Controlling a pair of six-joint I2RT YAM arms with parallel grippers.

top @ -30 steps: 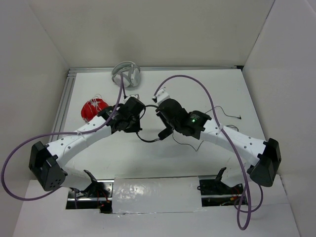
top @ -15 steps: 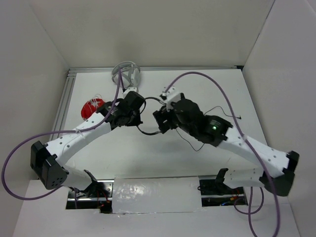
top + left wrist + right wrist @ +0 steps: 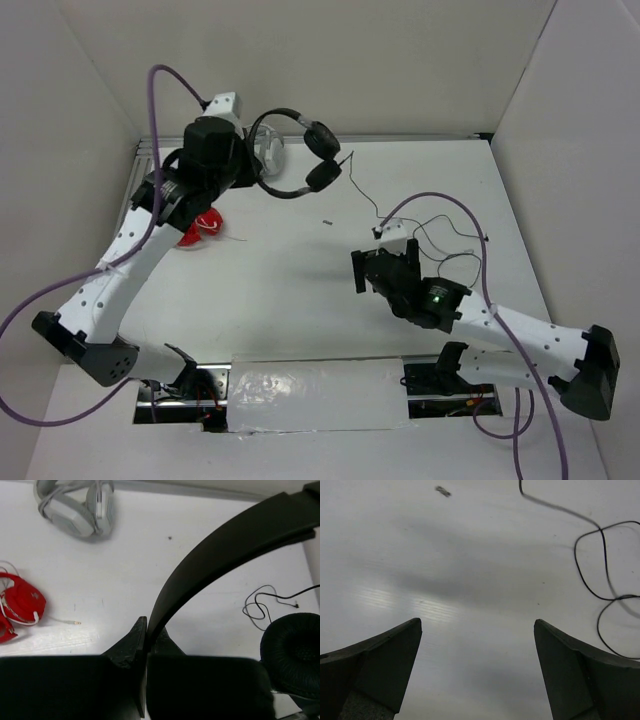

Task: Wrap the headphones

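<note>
Headphones (image 3: 321, 138), black on-ear pair, hang in the air over the table's far-left area, held by the left gripper (image 3: 146, 636). Top cam: thin headband arcs out to the right of the left wrist, w/ both round earcups one above the other, clear of the table (image 3: 280, 300). The wrist body hides the fingers there, so the grip can't be read from above. Left wrist cam fills that in: fingers pressed together on the headband (image 3: 225, 545), which curves up & right across the frame. One padded earcup (image 3: 292, 645) sits at lower right.

Thin black cable (image 3: 575, 552) trails from the earcups down to the table & lies in loose loops on the right side, near the right gripper (image 3: 477, 645). Right wrist cam: fingers spread wide, nothing btwn them, bare table below, cable loops at upper right, not touching. Top cam puts this gripper over the table's mid-right, well apart from the headphones.

Grey-white headphones (image 3: 75, 510) sit at the far edge, mostly hidden behind the left arm from above, plain in left wrist cam. Red headphones (image 3: 17, 602) w/ white cord (image 3: 70, 622) lie at left; top cam shows only a bit of red beside the arm. Small dark speck (image 3: 327, 221) lies on the table btwn the grippers.
</note>
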